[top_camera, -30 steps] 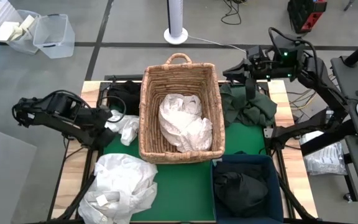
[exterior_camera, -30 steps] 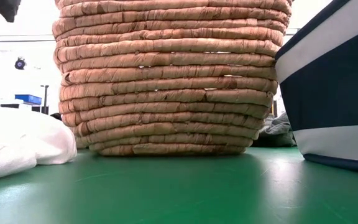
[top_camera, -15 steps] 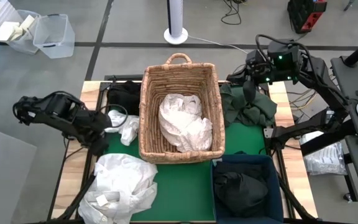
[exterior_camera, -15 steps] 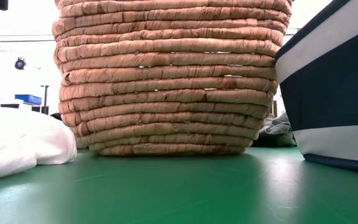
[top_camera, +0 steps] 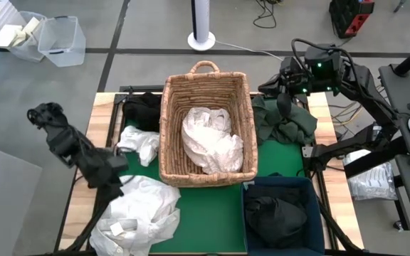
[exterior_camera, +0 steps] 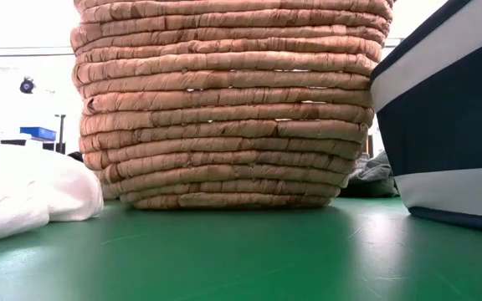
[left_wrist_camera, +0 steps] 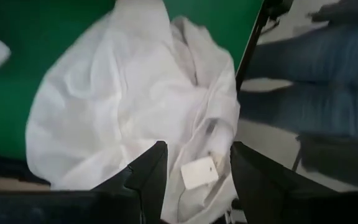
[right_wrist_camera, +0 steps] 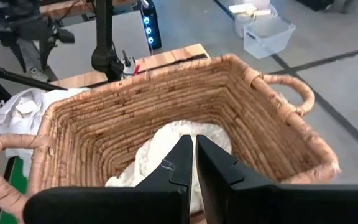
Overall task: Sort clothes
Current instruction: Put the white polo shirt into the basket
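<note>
Left gripper: the left gripper [left_wrist_camera: 194,171] hangs above the near left corner of the table, its two dark fingers [left_wrist_camera: 148,171] spread apart with nothing between them, looking down on the large crumpled white garment [top_camera: 137,210].
Right gripper: the right gripper [right_wrist_camera: 194,162] sits at the far right of the table beside the basket, fingers pressed almost together with only a thin slit between them, holding nothing.
Basket: the tan woven wicker basket [top_camera: 171,107] stands mid-table with a rumpled off-white garment [top_camera: 211,140] inside.
White pile: the large white garment lies on the green mat at the near left, a square tag [left_wrist_camera: 197,173] showing on it.
Small white piece: a smaller white cloth [top_camera: 139,144] lies just left of the basket.
Dark clothes: a black garment [top_camera: 142,108] rests at the far left; a dark green garment [top_camera: 285,121] lies right of the basket; another black garment [top_camera: 275,217] fills the dark blue square bin [top_camera: 251,188].
</note>
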Available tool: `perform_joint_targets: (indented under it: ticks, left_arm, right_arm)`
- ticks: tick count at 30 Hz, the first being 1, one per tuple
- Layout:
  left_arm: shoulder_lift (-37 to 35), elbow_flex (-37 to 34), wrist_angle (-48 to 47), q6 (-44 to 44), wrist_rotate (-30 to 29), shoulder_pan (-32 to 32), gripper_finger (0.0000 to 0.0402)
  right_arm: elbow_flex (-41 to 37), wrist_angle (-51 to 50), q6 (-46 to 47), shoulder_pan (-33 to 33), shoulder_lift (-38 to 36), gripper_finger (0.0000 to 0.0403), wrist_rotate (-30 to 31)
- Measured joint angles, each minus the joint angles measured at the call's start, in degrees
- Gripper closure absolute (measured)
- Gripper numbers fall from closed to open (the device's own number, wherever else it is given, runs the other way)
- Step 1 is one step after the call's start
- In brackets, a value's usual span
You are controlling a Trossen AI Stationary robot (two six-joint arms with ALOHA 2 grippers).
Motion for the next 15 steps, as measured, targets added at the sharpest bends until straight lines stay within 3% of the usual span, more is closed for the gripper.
perform_joint_targets:
  ticks: [15]
  left_arm:
    - [10.19, 0.0, 4.45, -1.23, -0.29, -9.33, 0.0247]
  right_arm:
    - [0.0, 2.61, -2.74, 0.0, 0.92, 0.039, 0.24]
